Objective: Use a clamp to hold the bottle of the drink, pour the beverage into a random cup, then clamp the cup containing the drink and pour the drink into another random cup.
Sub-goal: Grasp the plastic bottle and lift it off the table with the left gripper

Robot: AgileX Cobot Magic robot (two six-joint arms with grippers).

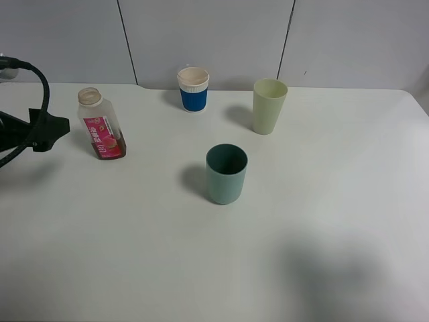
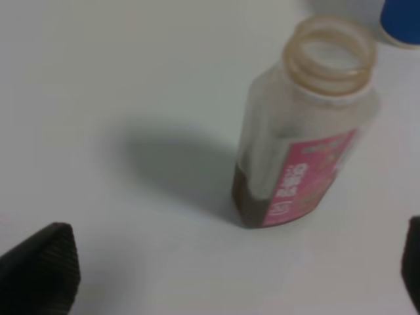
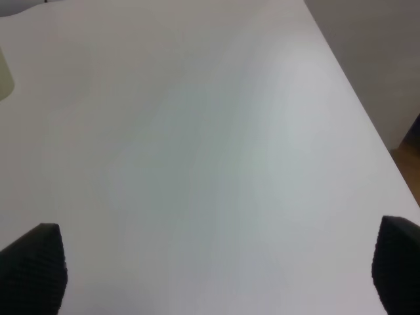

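Observation:
The uncapped drink bottle with a pink label stands at the left of the white table, a little brown drink in its bottom. My left gripper hovers just left of it, open and apart from it. In the left wrist view the bottle stands beyond the wide-spread fingertips of the left gripper. Three cups stand upright: a blue cup with a white rim at the back, a pale green cup to its right, a teal cup in the middle. My right gripper is open over bare table.
The right wrist view shows the table's right edge and a sliver of the pale green cup. A corner of the blue cup shows in the left wrist view. A soft shadow lies on the front right of the table.

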